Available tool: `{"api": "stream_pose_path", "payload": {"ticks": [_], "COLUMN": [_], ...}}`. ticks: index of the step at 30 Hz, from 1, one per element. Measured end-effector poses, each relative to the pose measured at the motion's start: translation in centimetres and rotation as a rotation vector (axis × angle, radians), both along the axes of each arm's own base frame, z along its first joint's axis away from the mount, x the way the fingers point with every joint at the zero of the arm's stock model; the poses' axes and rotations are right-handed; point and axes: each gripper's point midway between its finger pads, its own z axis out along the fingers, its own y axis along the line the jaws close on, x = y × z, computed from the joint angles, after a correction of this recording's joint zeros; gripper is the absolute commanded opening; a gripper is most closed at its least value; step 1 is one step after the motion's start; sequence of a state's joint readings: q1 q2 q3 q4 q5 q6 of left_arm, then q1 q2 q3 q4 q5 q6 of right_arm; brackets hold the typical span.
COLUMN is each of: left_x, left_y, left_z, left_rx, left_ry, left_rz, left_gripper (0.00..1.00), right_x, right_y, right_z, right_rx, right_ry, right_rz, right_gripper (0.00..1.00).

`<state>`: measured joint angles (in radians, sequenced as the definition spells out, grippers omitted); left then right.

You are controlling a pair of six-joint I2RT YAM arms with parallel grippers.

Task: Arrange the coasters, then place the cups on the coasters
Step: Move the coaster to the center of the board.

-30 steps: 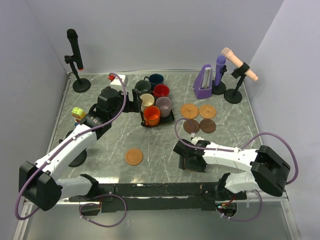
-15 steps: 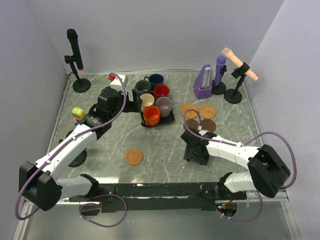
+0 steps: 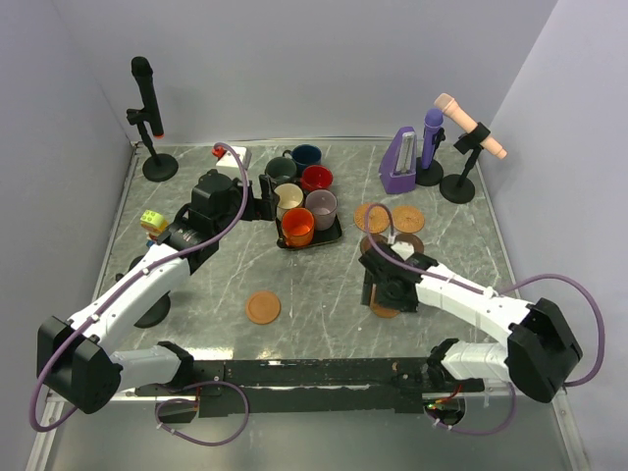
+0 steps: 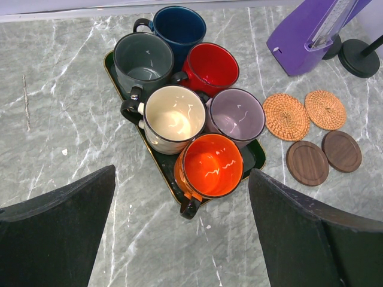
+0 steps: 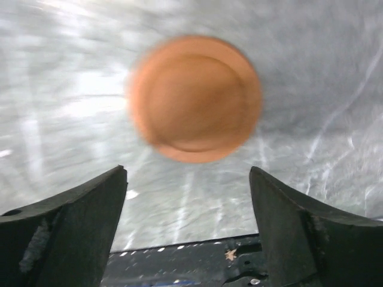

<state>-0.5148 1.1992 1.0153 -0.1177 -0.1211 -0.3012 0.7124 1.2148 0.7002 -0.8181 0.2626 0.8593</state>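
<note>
Six cups stand packed on a black tray (image 4: 256, 156): navy (image 4: 178, 27), dark grey-green (image 4: 143, 58), red (image 4: 210, 67), cream (image 4: 175, 115), mauve-grey (image 4: 236, 115) and orange (image 4: 211, 164). My left gripper (image 4: 182, 233) hangs open just short of the orange cup, holding nothing. Two woven coasters (image 4: 286, 116) (image 4: 325, 109) and two dark brown ones (image 4: 307, 162) (image 4: 341, 150) lie right of the tray. My right gripper (image 5: 188, 197) is open above the table, and a smooth tan coaster (image 5: 194, 98) lies flat just ahead of its fingers. Another tan coaster (image 3: 263, 307) lies at front centre.
A purple metronome (image 3: 399, 162) and three microphone stands (image 3: 463, 147) (image 3: 147, 118) stand along the back. A tape roll (image 3: 151, 222) sits at the left edge. The right arm covers part of the brown coasters (image 3: 407, 245) in the top view.
The right arm has swung towards the back and slightly right. Its jaws have widened and the tan coaster lies free on the table. The left arm has not moved.
</note>
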Motion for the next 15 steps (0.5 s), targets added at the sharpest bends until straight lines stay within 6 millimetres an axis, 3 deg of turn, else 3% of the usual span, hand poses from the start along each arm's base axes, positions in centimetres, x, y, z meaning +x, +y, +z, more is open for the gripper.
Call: {"api": "stream_pose_path", "payload": {"ticks": [6,11,15], "left_x": [0.0,0.0,0.0], "left_y": [0.0,0.0,0.0], "left_z": [0.0,0.0,0.0], "left_rx": [0.000,0.000,0.000], "left_ry": [0.000,0.000,0.000], "left_rz": [0.000,0.000,0.000], "left_gripper": [0.97,0.97,0.96], "right_x": [2.6,2.5,1.8], "right_y": [2.4,3.0,3.0], "right_z": [2.8,1.2,-0.5], "right_rx": [0.028,-0.018,-0.061], "right_ry": [-0.058,0.015,0.081], "right_rz": [0.085,0.144,0.169], "right_gripper": [0.69,0.54,0.49]}}
